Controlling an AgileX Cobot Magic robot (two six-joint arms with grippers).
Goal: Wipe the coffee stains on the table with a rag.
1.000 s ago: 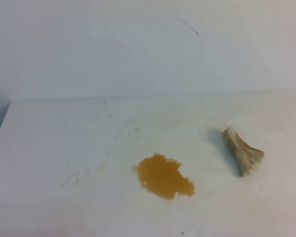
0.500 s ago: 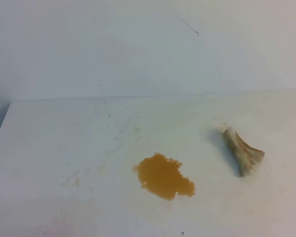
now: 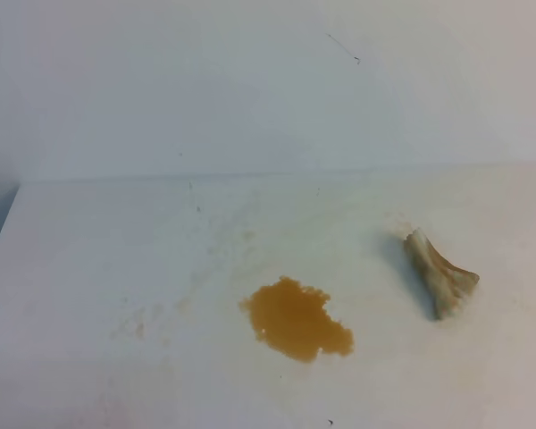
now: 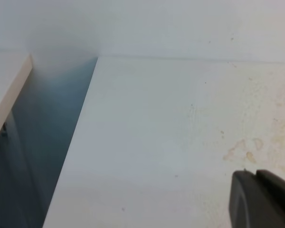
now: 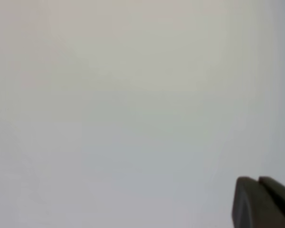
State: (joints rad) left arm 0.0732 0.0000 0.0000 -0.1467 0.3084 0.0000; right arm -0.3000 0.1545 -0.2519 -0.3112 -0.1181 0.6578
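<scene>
one orange-brown irregular coffee blotch (image 3: 297, 318) lies on the wide flat white tabletop (image 3: 116, 259), a little right of centre and toward the near edge in the high view. well apart from it, further right and slightly farther back, sits the small wrinkled beige-white rag with brown staining (image 3: 439, 273), lying untouched on the table. faint tan smudges (image 3: 138, 326) mark the surface to the left of the blotch. no writing or label can be read on anything in view. neither arm shows in the high view. the left gripper (image 4: 257, 199) appears only as dark fingertips pressed together at the corner of its wrist view, above the table near its left edge. the right gripper (image 5: 260, 202) likewise has its fingertips together, holding nothing, before a plain pale surface.
</scene>
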